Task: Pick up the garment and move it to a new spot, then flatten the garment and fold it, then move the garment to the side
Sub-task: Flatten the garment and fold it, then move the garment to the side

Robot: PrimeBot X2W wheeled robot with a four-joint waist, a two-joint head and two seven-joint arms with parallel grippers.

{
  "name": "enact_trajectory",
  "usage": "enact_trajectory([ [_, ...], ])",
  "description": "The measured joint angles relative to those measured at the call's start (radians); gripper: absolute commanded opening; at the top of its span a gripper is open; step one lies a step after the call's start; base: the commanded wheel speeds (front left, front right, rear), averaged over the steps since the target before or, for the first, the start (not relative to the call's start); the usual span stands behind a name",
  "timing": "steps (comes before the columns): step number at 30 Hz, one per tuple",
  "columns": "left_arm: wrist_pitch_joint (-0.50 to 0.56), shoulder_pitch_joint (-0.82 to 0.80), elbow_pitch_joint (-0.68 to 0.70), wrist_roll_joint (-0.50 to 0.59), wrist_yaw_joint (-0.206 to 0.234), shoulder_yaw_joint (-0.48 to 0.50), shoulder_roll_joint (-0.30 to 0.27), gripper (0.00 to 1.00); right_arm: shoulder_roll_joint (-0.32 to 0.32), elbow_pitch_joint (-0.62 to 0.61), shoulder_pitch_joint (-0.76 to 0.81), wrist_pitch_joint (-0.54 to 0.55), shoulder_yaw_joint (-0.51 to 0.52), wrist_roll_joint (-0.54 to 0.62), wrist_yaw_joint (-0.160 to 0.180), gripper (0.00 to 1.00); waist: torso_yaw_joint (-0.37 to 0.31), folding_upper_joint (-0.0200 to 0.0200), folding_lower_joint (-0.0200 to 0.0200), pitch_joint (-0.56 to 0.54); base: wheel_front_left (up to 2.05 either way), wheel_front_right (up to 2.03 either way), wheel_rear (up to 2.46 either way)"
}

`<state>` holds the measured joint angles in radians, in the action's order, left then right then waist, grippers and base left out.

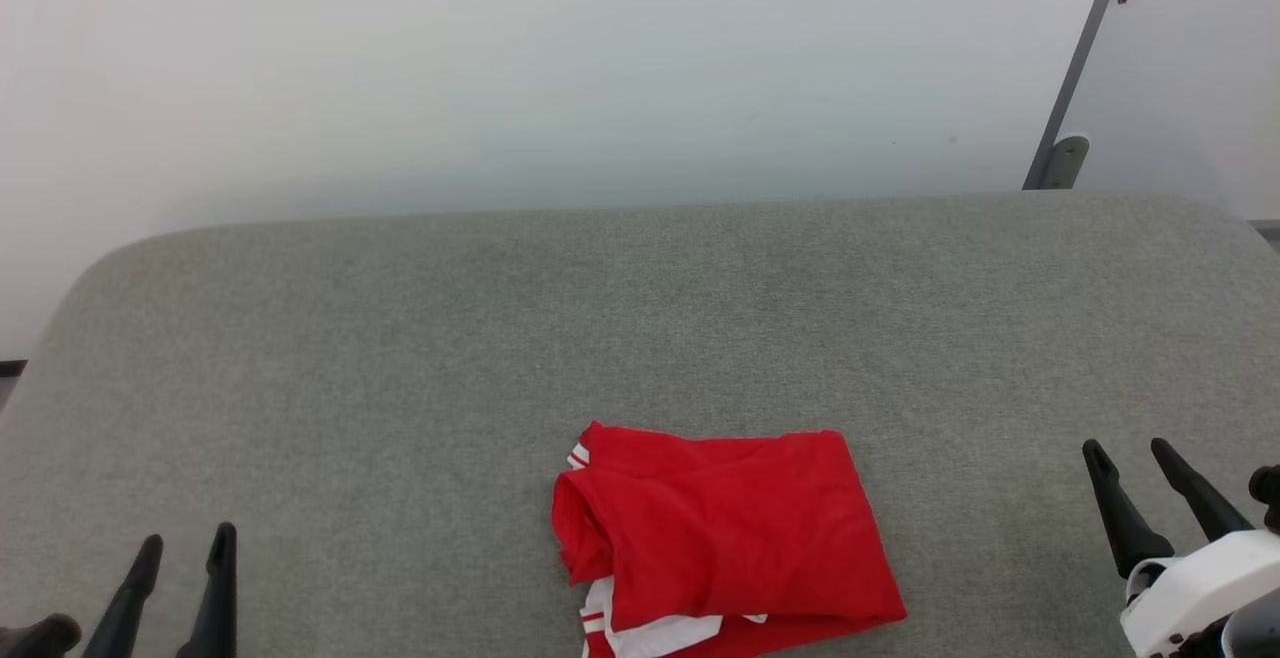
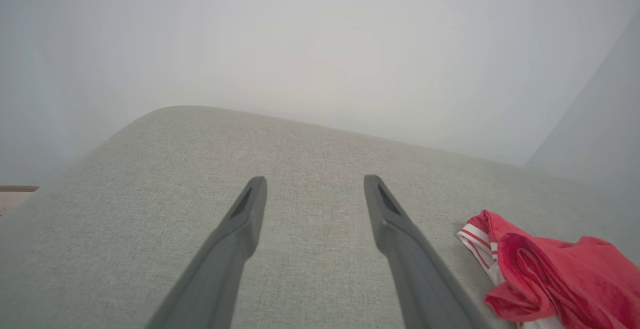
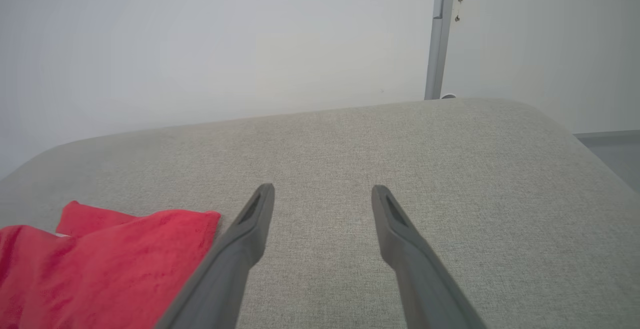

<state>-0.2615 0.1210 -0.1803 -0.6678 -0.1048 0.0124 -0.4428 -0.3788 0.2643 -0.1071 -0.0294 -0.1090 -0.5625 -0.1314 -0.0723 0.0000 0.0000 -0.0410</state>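
The garment [image 1: 720, 533] is a bright red T-shirt with white, red-striped trim, lying bunched into a rough folded heap near the front middle of the grey padded surface [image 1: 400, 338]. My left gripper [image 1: 185, 543] stands open at the lower left, well clear of it, nothing between its fingers. My right gripper [image 1: 1130, 450] stands open at the lower right, also apart from the cloth. In the left wrist view the garment [image 2: 550, 274] lies to the right of the left gripper [image 2: 315, 181]. In the right wrist view the garment [image 3: 100, 264] lies left of the right gripper [image 3: 322, 189].
The grey surface has rounded far corners and ends against a pale wall [image 1: 550, 68]. A grey metal post [image 1: 1075, 68] with a foot stands behind the far right corner. Bare fabric stretches left, right and beyond the garment.
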Motion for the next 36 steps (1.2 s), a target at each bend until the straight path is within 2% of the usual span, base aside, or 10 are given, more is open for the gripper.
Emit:
enact_trajectory([
  [21, 0.000, 0.002, -0.001, 0.033, -0.018, 0.023, 0.024, 1.00, 0.033, -0.011, 0.033, 0.013, 0.026, 0.020, 0.000, 1.00, 0.029, 0.0000, 0.0000, -0.001, 0.00, 0.00, 0.00],
  [26, 0.000, 0.001, -0.001, 0.031, -0.018, 0.019, 0.022, 1.00, 0.046, -0.012, 0.022, 0.061, -0.021, 0.008, 0.000, 1.00, 0.049, 0.0000, 0.0000, 0.005, 0.00, 0.00, 0.00],
  [36, 0.002, -0.009, -0.010, 0.022, -0.020, -0.013, 0.029, 1.00, 0.051, 0.011, -0.044, 0.232, -0.149, -0.056, 0.000, 1.00, 0.117, 0.0000, 0.0000, 0.024, 0.00, 0.00, 0.00],
])
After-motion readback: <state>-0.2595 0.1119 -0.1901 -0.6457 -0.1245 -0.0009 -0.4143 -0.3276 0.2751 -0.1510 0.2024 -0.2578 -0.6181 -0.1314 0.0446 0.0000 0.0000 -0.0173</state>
